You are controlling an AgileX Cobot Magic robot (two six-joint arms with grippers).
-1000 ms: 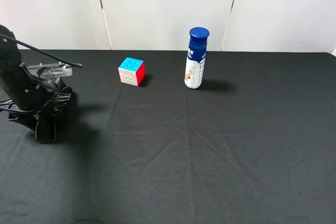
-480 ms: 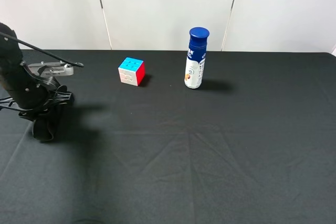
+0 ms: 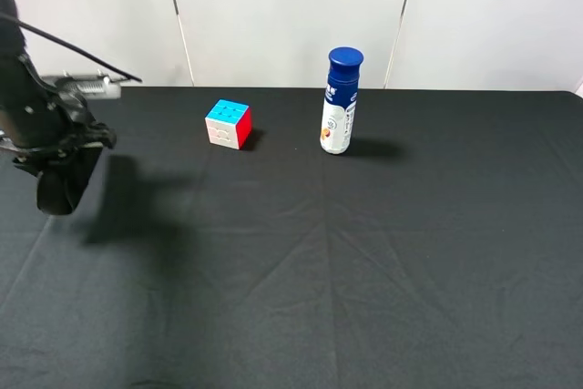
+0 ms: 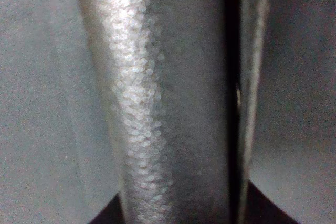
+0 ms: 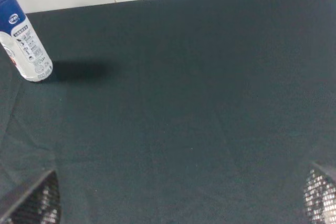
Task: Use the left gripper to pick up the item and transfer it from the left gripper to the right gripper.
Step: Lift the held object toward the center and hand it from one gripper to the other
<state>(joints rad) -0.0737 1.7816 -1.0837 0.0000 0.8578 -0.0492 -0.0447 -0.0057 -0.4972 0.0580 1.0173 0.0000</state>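
The item, a long black leather-like pouch (image 3: 56, 190), hangs off the table from my left gripper (image 3: 60, 154) at the far left of the exterior view. The gripper is shut on its upper part. In the left wrist view the pouch (image 4: 173, 103) runs down the middle of the frame as a grainy dark surface, very close. My right gripper (image 5: 176, 199) is open and empty; only its two mesh-like fingertips (image 5: 32, 199) show at the corners of the right wrist view. It is out of sight in the exterior view.
A coloured puzzle cube (image 3: 229, 123) sits at the back left-centre of the black cloth (image 3: 364, 252). A white bottle with a blue cap (image 3: 340, 102) stands upright at the back centre; it also shows in the right wrist view (image 5: 21, 40).
My left arm has risen and moved slightly left and back, lifting the pouch off the cloth. Its shadow on the cloth has spread. The cube and bottle have not moved.
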